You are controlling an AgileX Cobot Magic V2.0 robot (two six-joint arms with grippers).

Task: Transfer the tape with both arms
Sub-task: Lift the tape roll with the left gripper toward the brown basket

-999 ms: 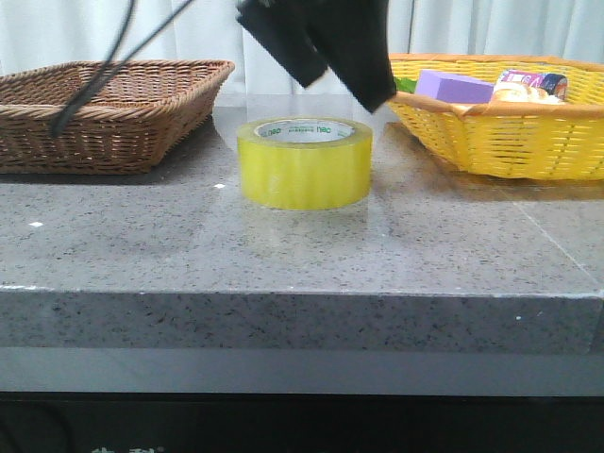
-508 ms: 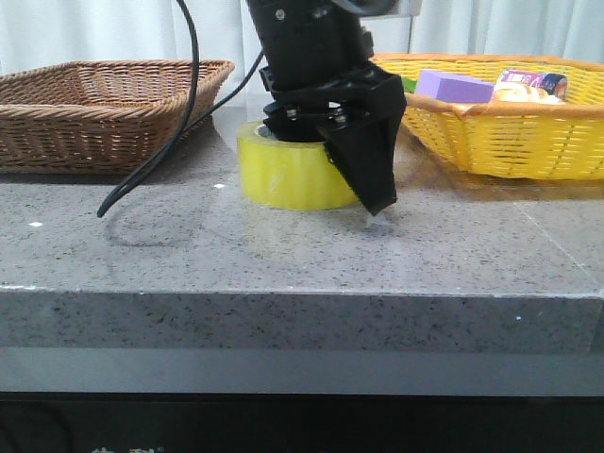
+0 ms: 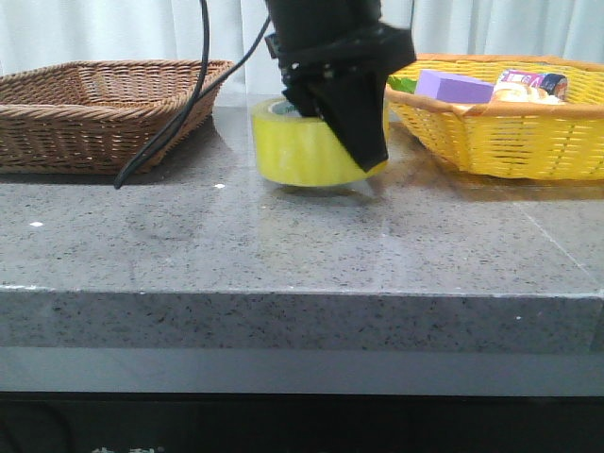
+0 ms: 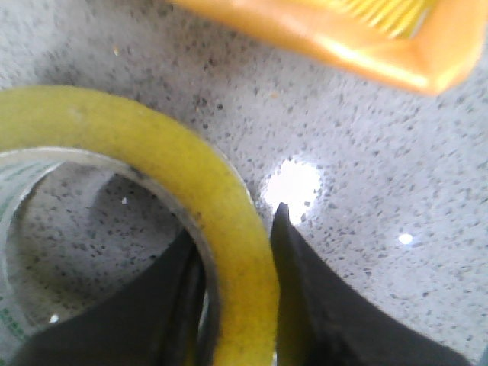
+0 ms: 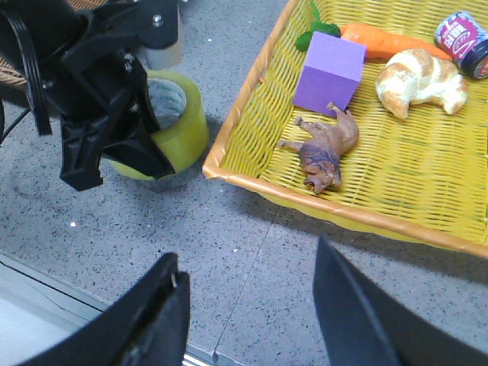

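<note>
Tape [image 3: 307,151] hangs tilted off the table [image 3: 283,245], core pointing up and slightly sideways. Left tool [image 4: 236,305] pinches its wall; right tool [image 5: 252,320] gapes wide, holding nothing.

One tape [image 3: 307,151], two baskets (brown [image 3: 104,113], yellow [image 3: 510,142]), one purple box [image 5: 329,73]

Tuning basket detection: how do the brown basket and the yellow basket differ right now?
The brown basket is dark wicker at the table's left; the yellow basket is bright yellow, at the right. The brown one shows nothing above its rim from the front; the yellow one holds a purple box, carrot, bread and toy animal. Both are shallow, woven and flank the tape.
</note>
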